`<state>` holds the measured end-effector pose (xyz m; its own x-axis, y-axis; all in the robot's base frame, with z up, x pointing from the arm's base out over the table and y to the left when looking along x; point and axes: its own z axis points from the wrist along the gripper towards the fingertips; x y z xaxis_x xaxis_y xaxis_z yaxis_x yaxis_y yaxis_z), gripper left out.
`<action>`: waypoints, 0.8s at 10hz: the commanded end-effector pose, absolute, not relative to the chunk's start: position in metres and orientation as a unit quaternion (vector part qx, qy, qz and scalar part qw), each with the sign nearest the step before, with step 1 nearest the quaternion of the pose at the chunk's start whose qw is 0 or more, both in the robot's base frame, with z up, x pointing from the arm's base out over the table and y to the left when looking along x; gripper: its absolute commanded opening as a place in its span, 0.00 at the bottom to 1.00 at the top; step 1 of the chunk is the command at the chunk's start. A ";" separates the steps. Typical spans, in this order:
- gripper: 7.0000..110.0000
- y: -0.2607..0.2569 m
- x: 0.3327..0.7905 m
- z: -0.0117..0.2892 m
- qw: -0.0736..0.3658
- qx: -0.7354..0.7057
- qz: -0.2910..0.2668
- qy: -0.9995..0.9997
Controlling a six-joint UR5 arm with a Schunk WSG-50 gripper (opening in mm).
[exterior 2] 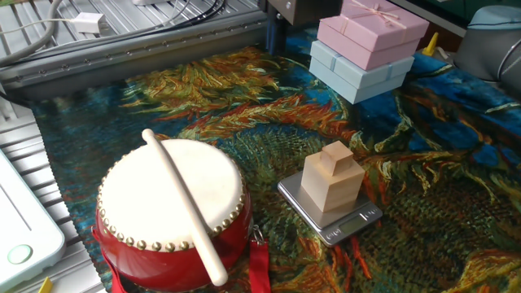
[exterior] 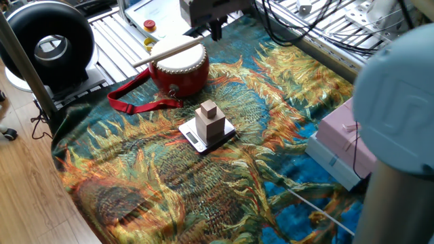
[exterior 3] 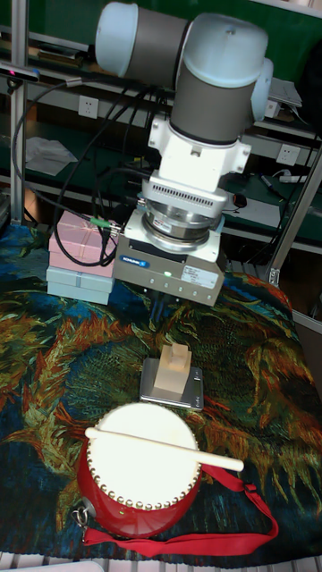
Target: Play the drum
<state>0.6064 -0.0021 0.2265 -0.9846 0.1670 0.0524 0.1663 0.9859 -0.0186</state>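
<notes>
I am watching the drum sitting upright near one edge of the patterned cloth, its cream head facing up and its red strap trailing off to one side across the fabric. A pale drumstick is lying flat across the head, overhanging the rim at both ends, and its long axis is what I am steering by: in the tall fixed view it is running nearly crosswise to the arm, with the thinner end at one side and the rounder end out past the rim at the other. The gripper is hanging above the cloth on the arm's side of the drum, apart from it and touching nothing, so the drum is lying just ahead of and below the fingers, with the wooden block on its small scale standing off to one side of that line. I am reading the dark fingers as drawn close together with nothing between them, though they are small in every view. My judgement is that I am needing to bring the jaws over the stick, turned to straddle it across its length.
</notes>
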 end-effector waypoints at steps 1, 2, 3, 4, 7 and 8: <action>0.00 0.014 0.628 0.235 0.029 -0.068 -0.008 -0.997; 0.00 0.019 0.635 0.237 0.029 -0.068 -0.008 -0.997; 0.00 0.024 0.643 0.240 0.030 -0.068 -0.008 -0.997; 0.00 0.030 0.649 0.243 0.033 -0.068 -0.009 -0.997; 0.00 0.052 0.662 0.244 0.036 -0.075 -0.005 -0.996; 0.00 0.057 0.664 0.242 0.035 -0.076 -0.003 -0.996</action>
<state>0.6540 0.0381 0.2415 -0.9869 0.1465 0.0677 0.1465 0.9892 -0.0052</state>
